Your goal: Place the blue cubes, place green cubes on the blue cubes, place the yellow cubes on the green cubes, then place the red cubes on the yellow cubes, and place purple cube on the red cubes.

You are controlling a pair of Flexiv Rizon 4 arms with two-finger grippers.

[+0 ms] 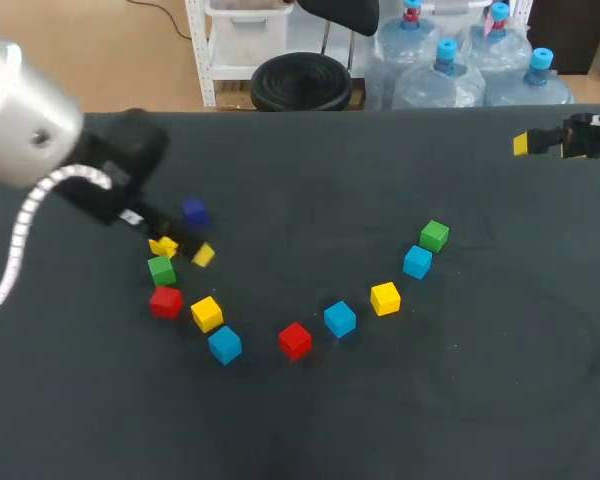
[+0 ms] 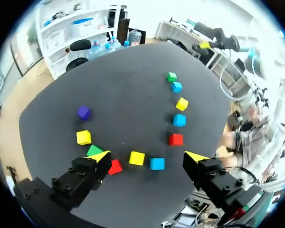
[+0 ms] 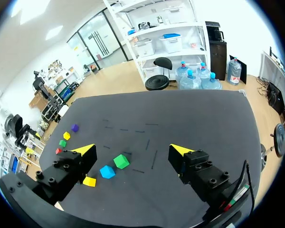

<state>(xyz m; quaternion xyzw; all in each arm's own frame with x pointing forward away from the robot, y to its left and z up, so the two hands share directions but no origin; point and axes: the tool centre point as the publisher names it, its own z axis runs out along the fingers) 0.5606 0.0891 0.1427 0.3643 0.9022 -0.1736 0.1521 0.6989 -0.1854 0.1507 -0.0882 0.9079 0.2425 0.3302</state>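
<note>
Left gripper (image 1: 183,250) fingers wide, empty, just by small green cube (image 1: 161,269), near dark purple cube (image 1: 194,210). Across black worktop (image 1: 310,420), curved row of plain cubes, bright red cube (image 1: 295,340) mid-row, ending at second green cube (image 1: 434,236). Right gripper (image 3: 132,148) fingers wide, empty, far right.

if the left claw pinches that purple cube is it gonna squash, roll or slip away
Probably not. The purple cube looks like a rigid block with flat faces, so it should neither squash nor roll. It looks small, so likely light; a nudge would probably slide it across the table.
</note>
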